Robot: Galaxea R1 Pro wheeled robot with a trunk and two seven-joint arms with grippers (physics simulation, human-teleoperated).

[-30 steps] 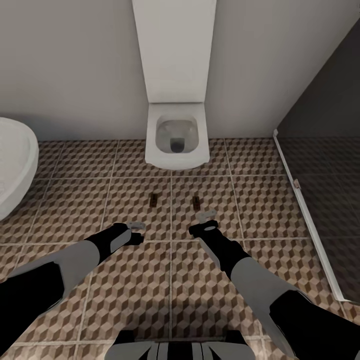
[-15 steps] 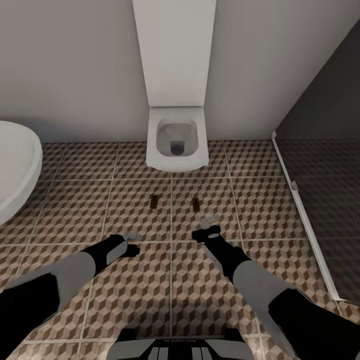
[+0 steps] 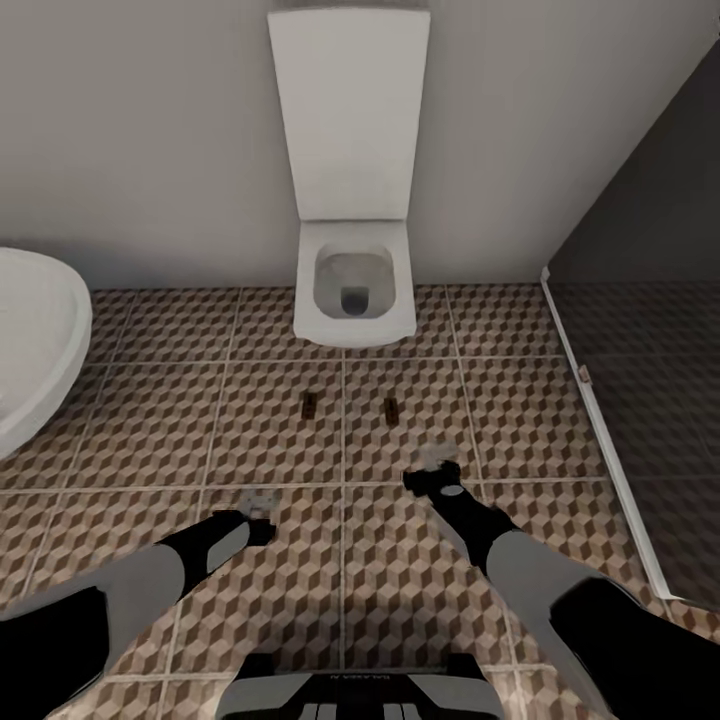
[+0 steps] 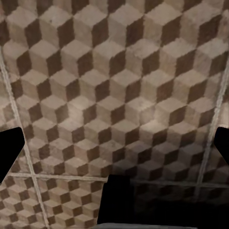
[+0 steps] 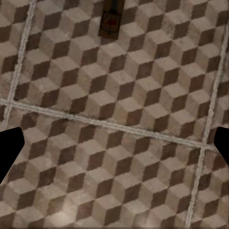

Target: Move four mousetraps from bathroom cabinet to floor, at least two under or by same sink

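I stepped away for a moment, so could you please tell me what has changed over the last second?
Both arms have drawn back toward the robot: the left gripper and the right gripper now sit farther from the two mousetraps, and both are open and empty. The view has also shifted a little, so the camera moved. The left mousetrap and the right mousetrap stay flat on the tiled floor in front of the toilet.

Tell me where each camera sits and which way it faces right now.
Head view: high up, looking down past both arms, left gripper and right gripper, at two mousetraps before the toilet.
Left wrist view: faces the bathroom floor; dark fingertips at the edges.
Right wrist view: faces floor tiles and one mousetrap, shared with the head view.
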